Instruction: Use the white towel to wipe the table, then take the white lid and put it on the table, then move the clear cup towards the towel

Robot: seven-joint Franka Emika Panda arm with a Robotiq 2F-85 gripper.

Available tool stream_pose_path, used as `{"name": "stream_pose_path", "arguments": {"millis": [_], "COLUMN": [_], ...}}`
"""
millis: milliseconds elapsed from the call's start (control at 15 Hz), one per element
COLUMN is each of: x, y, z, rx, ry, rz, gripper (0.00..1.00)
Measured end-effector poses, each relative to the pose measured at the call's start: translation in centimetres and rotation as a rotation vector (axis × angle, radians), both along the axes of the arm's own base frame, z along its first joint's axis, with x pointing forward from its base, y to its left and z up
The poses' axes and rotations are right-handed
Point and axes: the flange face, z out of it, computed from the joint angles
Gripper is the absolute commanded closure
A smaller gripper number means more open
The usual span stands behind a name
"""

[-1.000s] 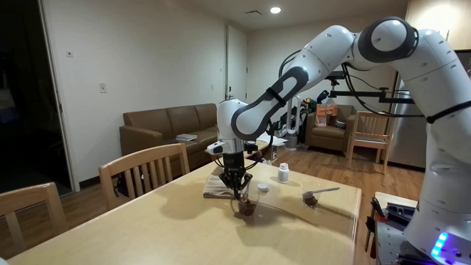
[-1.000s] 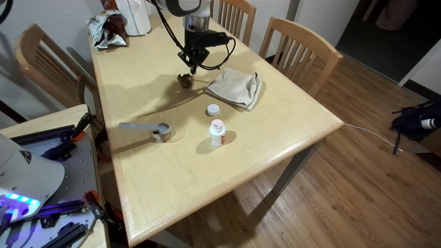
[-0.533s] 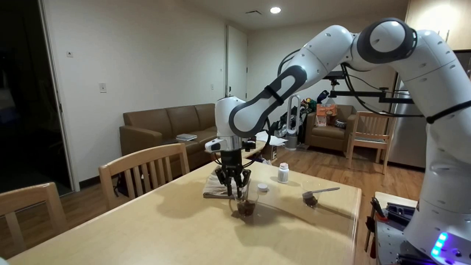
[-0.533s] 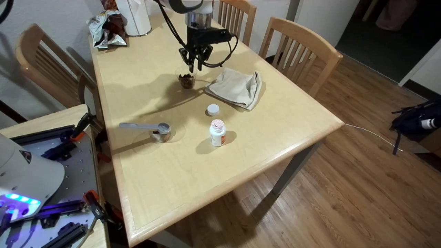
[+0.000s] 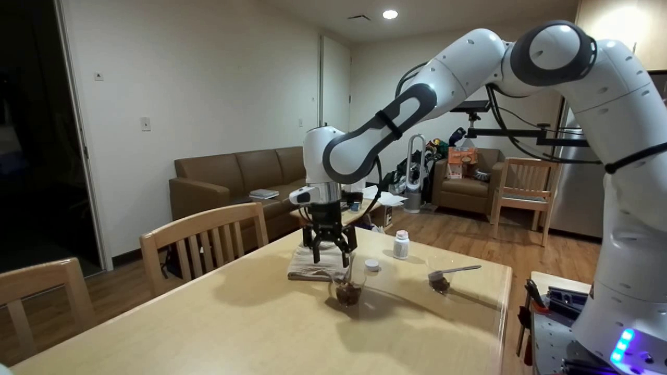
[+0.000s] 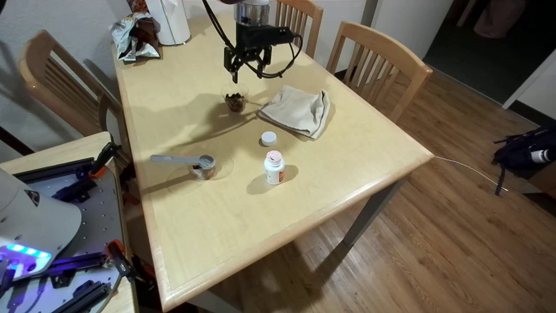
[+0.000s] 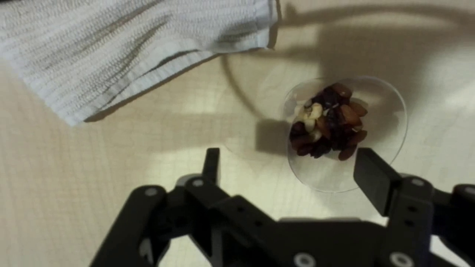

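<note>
Clear cup [image 7: 383,124] stands near the white towel [image 6: 295,111]

I see the fingers [image 7: 375,180] spread wide apart over the bench [image 6: 226,243], one just above the cup. In an exterior view the cup sits upright to the left of the folded towel, a small gap between them, with nuts [image 7: 324,124] inside. There the white lid [image 6: 269,138] lies nearer than the towel, a white bottle [image 6: 274,169] upright nearer again.
</note>
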Motion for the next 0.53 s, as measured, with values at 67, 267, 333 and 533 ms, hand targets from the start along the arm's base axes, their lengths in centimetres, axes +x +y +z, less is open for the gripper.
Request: {"name": "stream_pose_path", "arguments": {"millis": [67,267,333,533], "x": [0.0,0.0,0.0,-0.3], "y": [0.0,-0.3,-0.4,-1.0], "z": [0.6,2.7,3.5,5.6], "rx": [-0.002,-0.01,-0.013,-0.028], "ry": [-0.003,-0.016,-0.019,-0.029], "rz": [-0.007,-0.031,-0.042,-0.093], "gripper": [0.0,0.0,0.0,0.0]}}
